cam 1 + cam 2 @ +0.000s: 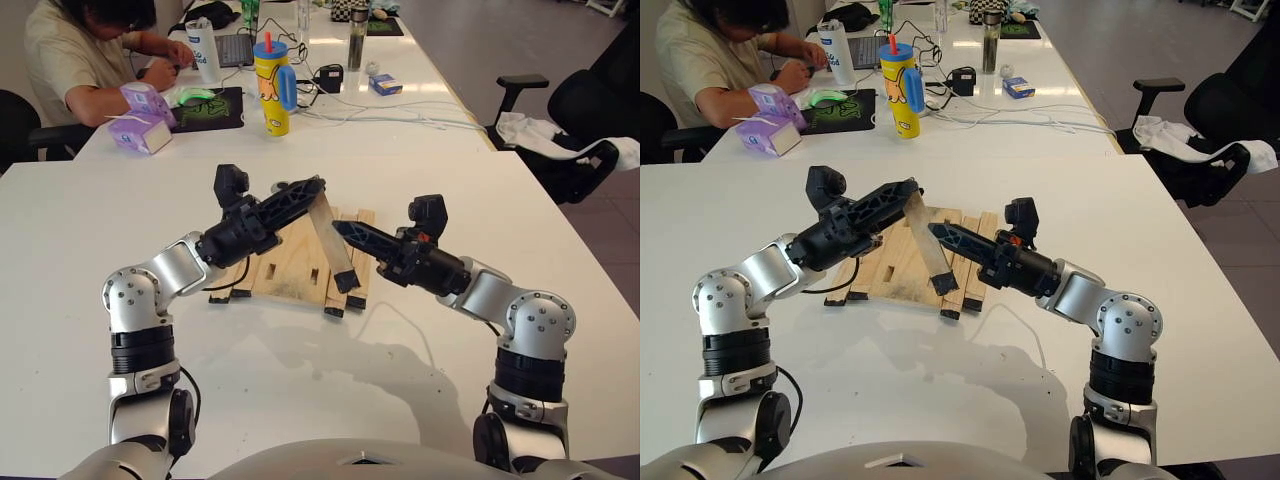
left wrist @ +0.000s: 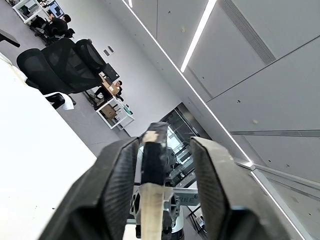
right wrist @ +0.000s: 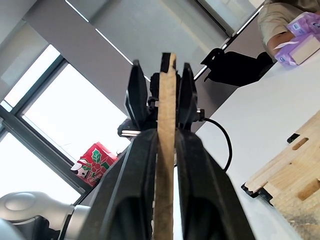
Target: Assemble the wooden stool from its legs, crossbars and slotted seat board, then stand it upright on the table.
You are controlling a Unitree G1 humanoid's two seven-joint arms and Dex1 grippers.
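Observation:
A wooden leg [image 1: 333, 245] with a black end cap hangs tilted over the slotted seat board [image 1: 295, 268], which lies flat mid-table with other wooden pieces beside it. My right gripper [image 1: 342, 231] is shut on the leg's middle; the right wrist view shows the wood [image 3: 166, 165] pinched between its fingers. My left gripper [image 1: 317, 187] is at the leg's upper end. In the left wrist view that end [image 2: 154, 165] sits between spread fingers [image 2: 215, 190], with a gap on one side.
On the adjoining table behind stand a yellow tumbler [image 1: 271, 95], purple tissue packs [image 1: 142, 120], a laptop and cables, with a person seated there. A black office chair [image 1: 585, 120] is at the right. Bare white tabletop surrounds the board.

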